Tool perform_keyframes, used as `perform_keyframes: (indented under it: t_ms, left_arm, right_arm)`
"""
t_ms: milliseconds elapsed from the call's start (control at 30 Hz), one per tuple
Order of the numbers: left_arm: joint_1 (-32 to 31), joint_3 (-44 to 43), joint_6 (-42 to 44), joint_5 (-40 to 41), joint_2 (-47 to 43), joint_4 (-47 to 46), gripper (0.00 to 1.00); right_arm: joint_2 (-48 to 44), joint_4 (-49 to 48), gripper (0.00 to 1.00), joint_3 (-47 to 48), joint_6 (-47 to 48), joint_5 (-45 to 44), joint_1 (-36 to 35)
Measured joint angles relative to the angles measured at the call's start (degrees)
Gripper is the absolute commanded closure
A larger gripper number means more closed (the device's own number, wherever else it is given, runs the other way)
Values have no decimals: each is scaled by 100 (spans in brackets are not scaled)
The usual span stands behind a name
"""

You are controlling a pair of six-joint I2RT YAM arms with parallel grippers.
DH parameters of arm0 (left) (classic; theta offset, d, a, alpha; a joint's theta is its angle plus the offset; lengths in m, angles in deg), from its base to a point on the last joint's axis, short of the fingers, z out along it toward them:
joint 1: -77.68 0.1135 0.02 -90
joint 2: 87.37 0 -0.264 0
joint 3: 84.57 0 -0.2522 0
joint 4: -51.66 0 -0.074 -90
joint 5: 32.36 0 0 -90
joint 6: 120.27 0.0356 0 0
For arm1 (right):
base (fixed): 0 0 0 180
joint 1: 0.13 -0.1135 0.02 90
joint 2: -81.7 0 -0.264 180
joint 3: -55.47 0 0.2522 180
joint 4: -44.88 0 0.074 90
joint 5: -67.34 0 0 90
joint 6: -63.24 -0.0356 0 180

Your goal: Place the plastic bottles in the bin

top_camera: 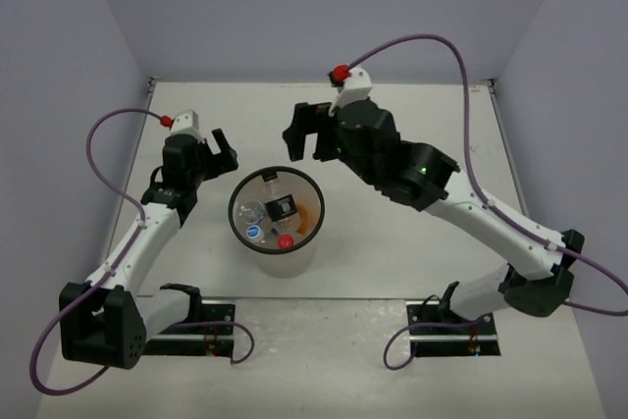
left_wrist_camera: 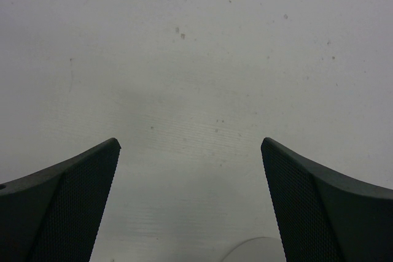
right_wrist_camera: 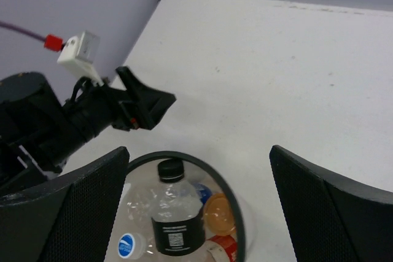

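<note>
Currently | bin (top_camera: 280, 264): standing on table (top_camera: 422, 233) | plastic bottles (right_wrist_camera: 175, 213): inside bin | left gripper (left_wrist_camera: 190, 141): jaws wide, empty, beside bin over bare table | right gripper (right_wrist_camera: 199, 148): jaws wide, empty, above bin's far rim

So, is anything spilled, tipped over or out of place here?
Nothing stands out: the bin stands upright, the bottles lie inside it, and the left gripper and right gripper hang open and empty.

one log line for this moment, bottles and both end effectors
plastic bottles: in bin | bin: upright | left end effector: open, empty | right end effector: open, empty, by bin
</note>
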Motion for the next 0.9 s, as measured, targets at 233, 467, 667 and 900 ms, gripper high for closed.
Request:
perform_keyframes:
  t_ms: [233,467,667,900]
  left_arm:
    - [0,4,-35,52,-74,2,0]
    - [2,10,-243,509,-106,136,0]
    - [20,126,-423,941,-329,187,0]
    - [48,366,-549,1074,-444,181,0]
  right_arm:
    - [-1321,-276,1,-1006,-153,376,1390]
    - [-2026,-686,1,-2545,-326,930,2342]
    - [-1639,-946,1,-3040,-382,1387,2627]
    - [-897,-1683,1,-3445,-390,1823,2793]
